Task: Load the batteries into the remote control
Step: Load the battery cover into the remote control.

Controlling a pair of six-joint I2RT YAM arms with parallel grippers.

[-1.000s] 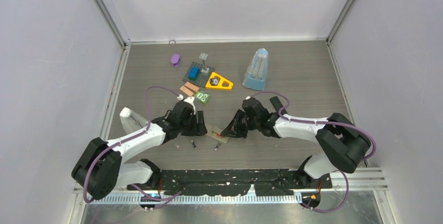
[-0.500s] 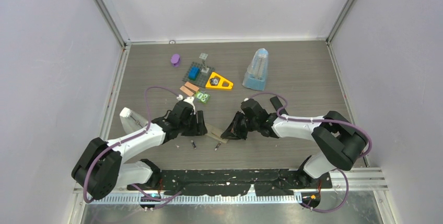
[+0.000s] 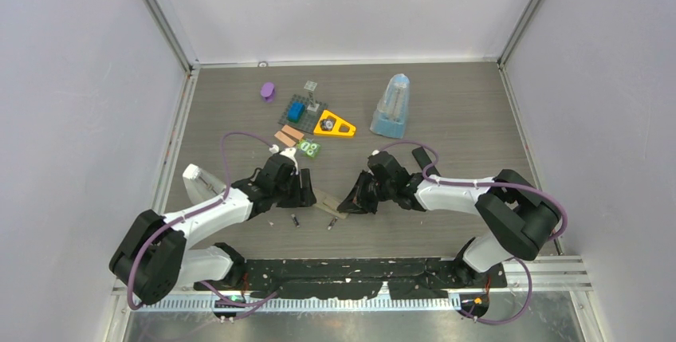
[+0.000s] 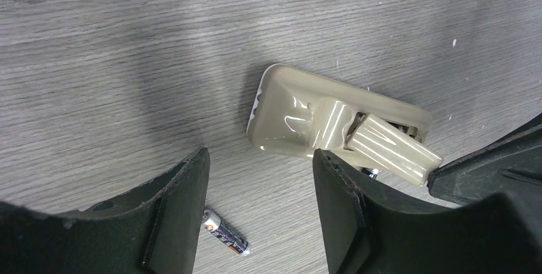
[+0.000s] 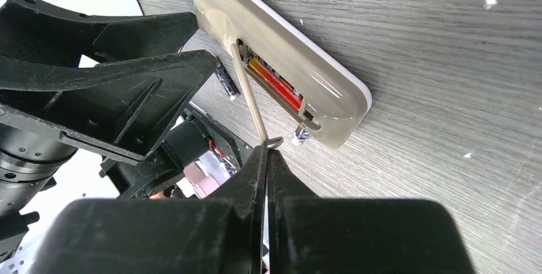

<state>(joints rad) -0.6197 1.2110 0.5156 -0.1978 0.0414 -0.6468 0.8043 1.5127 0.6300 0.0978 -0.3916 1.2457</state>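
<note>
Top view overhead, far; wrist views close, sharing remote control [image 4: 287,111].

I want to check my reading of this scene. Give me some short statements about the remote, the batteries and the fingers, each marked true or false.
1. The remote lies back side up on the table. True.
2. Its cover is shut flat. False: it stands lifted, and the right fingers pinch its tip.
3. A red battery sits inside the remote. True.
4. The left fingers grip a battery. False: they stand apart, and the loose battery lies on the table, seen between them.
</note>
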